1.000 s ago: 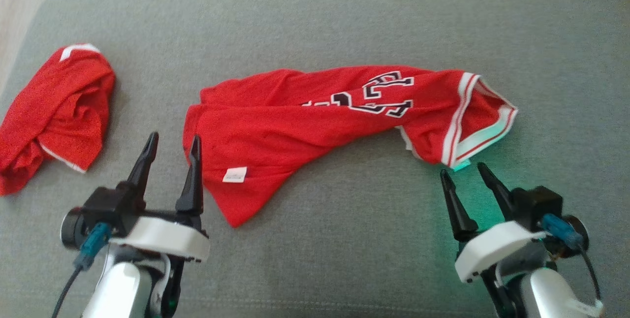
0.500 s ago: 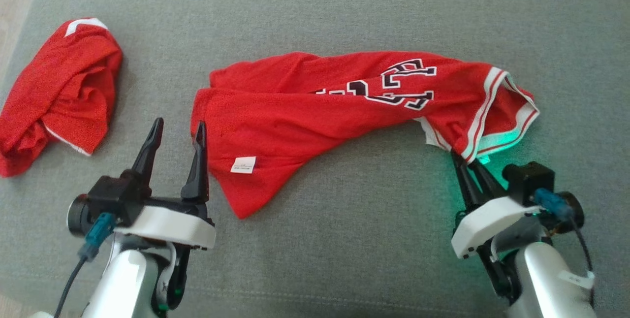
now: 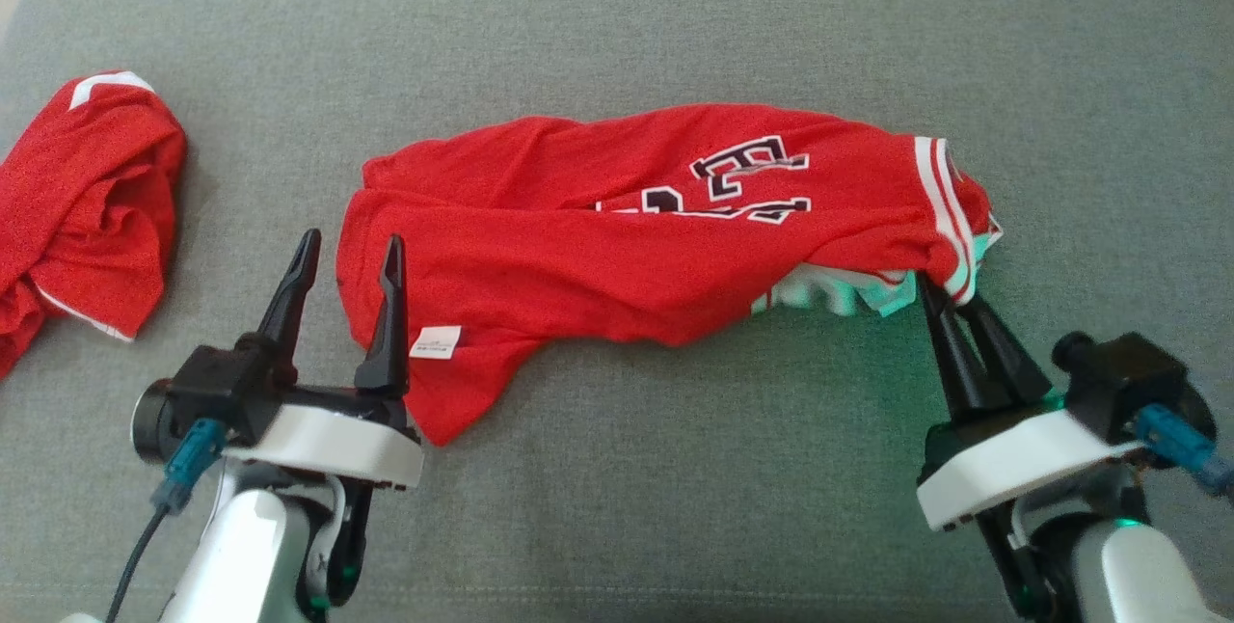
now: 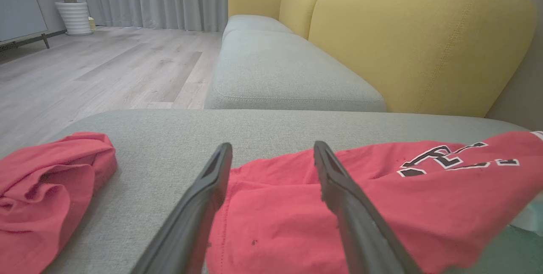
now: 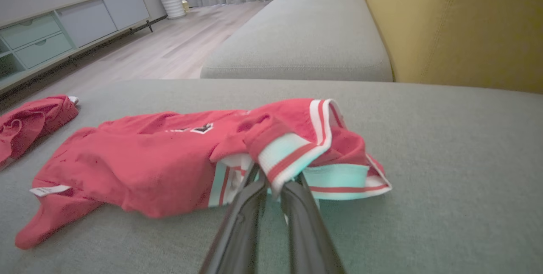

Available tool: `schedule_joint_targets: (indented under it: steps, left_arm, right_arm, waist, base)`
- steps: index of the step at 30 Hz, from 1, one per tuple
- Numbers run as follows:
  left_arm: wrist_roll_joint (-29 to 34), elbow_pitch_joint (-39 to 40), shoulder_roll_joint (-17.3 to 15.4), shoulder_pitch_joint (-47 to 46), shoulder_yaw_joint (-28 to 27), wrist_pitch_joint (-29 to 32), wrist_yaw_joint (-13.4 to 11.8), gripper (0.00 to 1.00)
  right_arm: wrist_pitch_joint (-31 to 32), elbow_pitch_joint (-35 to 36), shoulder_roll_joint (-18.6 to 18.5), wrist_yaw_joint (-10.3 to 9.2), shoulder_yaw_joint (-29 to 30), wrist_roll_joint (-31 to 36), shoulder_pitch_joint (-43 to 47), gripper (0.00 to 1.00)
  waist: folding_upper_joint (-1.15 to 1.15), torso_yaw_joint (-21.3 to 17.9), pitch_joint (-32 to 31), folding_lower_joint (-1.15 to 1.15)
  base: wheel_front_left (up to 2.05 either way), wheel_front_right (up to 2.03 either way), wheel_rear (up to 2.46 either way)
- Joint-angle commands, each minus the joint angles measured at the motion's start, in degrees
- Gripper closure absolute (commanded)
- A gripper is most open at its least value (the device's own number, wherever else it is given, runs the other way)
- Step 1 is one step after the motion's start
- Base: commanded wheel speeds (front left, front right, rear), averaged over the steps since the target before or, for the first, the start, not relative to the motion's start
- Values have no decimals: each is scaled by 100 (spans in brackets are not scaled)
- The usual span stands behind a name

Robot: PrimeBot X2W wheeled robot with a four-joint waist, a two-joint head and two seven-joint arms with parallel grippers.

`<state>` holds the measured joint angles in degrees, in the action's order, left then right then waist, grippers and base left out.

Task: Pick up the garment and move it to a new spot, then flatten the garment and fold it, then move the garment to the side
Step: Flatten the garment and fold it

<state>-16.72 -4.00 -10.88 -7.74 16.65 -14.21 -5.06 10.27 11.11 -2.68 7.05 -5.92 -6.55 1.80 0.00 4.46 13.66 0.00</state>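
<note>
Garment (image 3: 627,247) on grey sofa seat (image 3: 675,25); wooden floor (image 4: 106,66) beyond

left arm (image 3: 241,555) low, left jaws spread wide; right arm (image 3: 1128,575) low, right jaws pinched shut.

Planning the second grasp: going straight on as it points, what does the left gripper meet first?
Probably the left gripper meets the edge of the red lettered mesh jersey; height above it is unclear.
</note>
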Motion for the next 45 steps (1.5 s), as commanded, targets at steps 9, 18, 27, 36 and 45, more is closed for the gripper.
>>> schedule_joint_targets:
  steps: [9,18,27,36,45]
  left_arm:
    - [27,172,-53,-297,-88,-58,24,0]
    - [35,58,95,-646,24,-72,175,0]
    - [99,-84,284,-856,2,-77,324,0]
    - [199,-177,283,-682,-175,-78,349,0]
    - [244,-211,153,-423,-352,-78,273,0]
  right_arm:
    - [325,607,-32,44,83,84,-705,100]
    - [334,-751,-361,44,414,-196,-2033,100]
    - [-18,-2652,-638,44,221,-514,-3197,0]
    - [-1053,-2781,-490,44,280,-488,-2871,0]
    - [-1277,-1281,-239,44,580,-63,-1697,0]
  waist:
    - [0,163,137,0]
    - [0,594,584,0]
    - [0,776,774,0]
    - [0,531,514,0]
    - [0,237,125,0]
  base:
    - [0,0,0]
    - [0,0,0]
    - [0,0,0]
    - [0,0,0]
    - [0,0,0]
